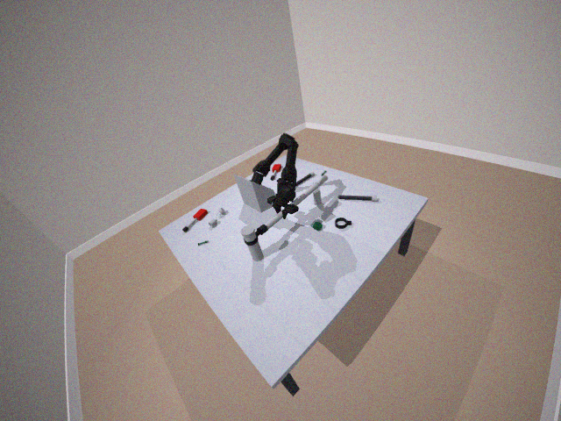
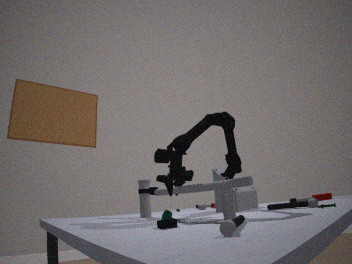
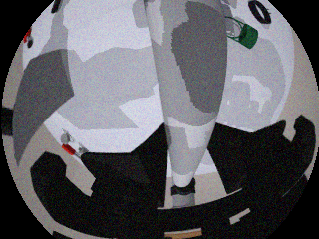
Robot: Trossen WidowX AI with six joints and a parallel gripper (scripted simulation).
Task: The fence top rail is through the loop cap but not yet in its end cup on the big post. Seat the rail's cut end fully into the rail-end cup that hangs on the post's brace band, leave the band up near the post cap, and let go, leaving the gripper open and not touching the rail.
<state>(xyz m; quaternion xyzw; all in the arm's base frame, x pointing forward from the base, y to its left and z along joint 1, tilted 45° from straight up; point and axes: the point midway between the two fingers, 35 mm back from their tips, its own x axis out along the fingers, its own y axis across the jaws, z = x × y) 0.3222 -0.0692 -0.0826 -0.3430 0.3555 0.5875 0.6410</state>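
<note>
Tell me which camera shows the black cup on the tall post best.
The exterior view: the black cup appears side-on, between post and rail. The top view shows it small, from above; the wrist view shows only a dark band beyond the rail.

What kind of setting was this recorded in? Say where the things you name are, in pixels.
Probably a robotics test room: a black robot arm (image 1: 289, 156) (image 2: 208, 120) works over a white table (image 1: 280, 335) (image 2: 113, 241), a fence-post mock-up (image 1: 255, 250) (image 2: 145, 205) stands on it, and an orange-brown board (image 2: 54, 113) hangs on a plain wall.
</note>
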